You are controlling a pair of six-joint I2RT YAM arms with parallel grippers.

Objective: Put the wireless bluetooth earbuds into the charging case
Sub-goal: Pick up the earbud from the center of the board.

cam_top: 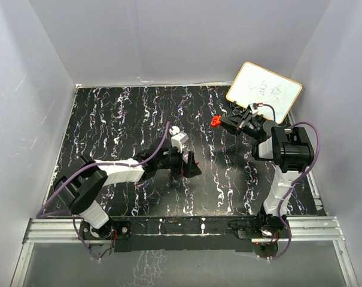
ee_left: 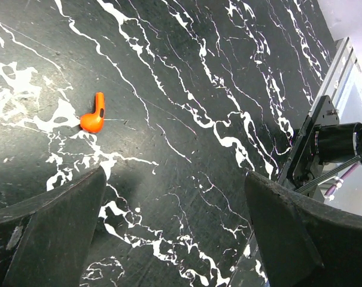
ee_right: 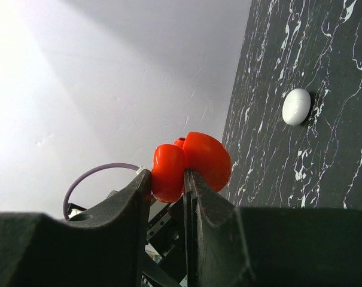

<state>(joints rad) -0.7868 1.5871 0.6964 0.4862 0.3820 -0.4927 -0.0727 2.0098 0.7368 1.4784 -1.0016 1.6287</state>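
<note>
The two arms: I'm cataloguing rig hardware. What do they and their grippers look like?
The left arm and right arm alternate white links with black boxy joint housings. A purple cable loops along each. The left gripper and right gripper have matte black, wedge-shaped fingers. No markings show.

Plain white walls (cam_top: 169, 36); black white-veined tabletop (cam_top: 121, 119); whiteboard (cam_top: 264, 89) far right.

Black table (cam_top: 121, 119), veined in white like marble. At upper left of the left wrist frame, one small orange-red earbud (ee_left: 94, 116) lying flat on a white vein. At upper right of the right wrist frame, a white egg-shaped thing (ee_right: 296, 106) resting on the dark surface.
</note>
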